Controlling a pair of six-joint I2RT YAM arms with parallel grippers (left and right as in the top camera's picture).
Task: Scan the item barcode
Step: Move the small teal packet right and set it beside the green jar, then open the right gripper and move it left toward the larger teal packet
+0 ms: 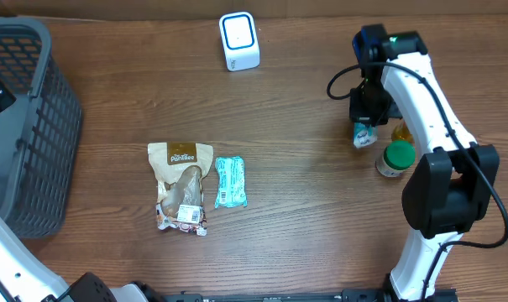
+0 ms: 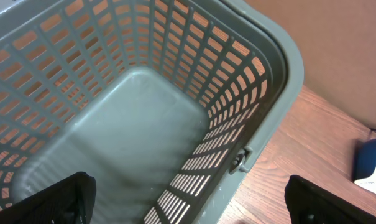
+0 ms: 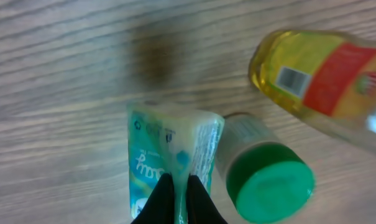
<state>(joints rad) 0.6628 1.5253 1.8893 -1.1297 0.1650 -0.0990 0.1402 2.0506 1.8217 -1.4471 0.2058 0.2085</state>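
Right fingers (image 3: 160, 200) pinched tightly together; left fingers (image 2: 57, 200) spread wide apart.

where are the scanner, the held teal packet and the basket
scanner (image 1: 238, 39): overhead view, its top face
held teal packet (image 3: 151, 149): right wrist view, its printed front
basket (image 2: 284, 68): left wrist view, its rim

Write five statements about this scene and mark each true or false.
1. The right tool is shut on the teal pouch. True.
2. The basket holds a bottle. False: the left wrist view shows nothing inside it.
3. The green-lidded jar is next to the oil bottle. True.
4. The scanner sits between the brown snack bag and the teal packet. False: it stands apart at the table's far side, while bag and packet lie side by side.
5. The left tool is shut. False: it is open, above the basket.
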